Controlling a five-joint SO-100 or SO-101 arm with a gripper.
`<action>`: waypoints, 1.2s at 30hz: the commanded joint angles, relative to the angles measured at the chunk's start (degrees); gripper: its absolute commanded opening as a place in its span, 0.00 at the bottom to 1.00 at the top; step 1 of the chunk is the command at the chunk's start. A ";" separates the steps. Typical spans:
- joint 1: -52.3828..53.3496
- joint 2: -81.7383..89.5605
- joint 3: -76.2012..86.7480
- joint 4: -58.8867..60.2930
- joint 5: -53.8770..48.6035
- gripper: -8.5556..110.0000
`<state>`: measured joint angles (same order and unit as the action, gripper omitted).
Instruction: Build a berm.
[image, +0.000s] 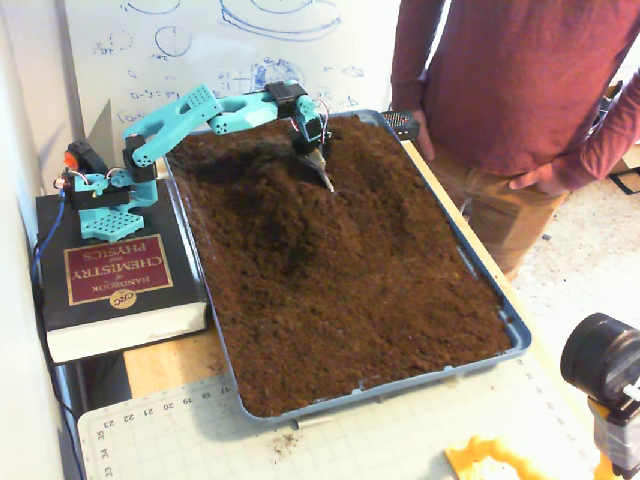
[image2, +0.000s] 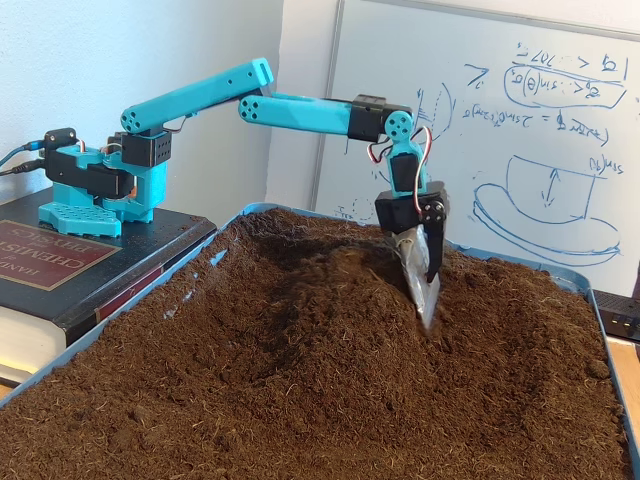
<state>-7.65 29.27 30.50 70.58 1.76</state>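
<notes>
With the metal scoop (image2: 424, 272) held in our jaws, closed on it, we should drag soil sideways up onto the berm (image: 275, 215) heaped at the tray's (image: 500, 310) arm end, keeping its tip shallow.

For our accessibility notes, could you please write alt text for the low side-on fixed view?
A teal arm reaches over a tray of brown soil, its metal scoop pointing down into the berm. The arm's base sits on a book; a whiteboard stands behind.
</notes>
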 joint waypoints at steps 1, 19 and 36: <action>-0.70 6.24 0.26 5.80 0.00 0.08; 0.18 19.95 -0.88 5.10 7.91 0.08; -7.03 -6.94 -0.62 -57.83 8.35 0.07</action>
<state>-13.89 21.62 31.46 20.65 10.72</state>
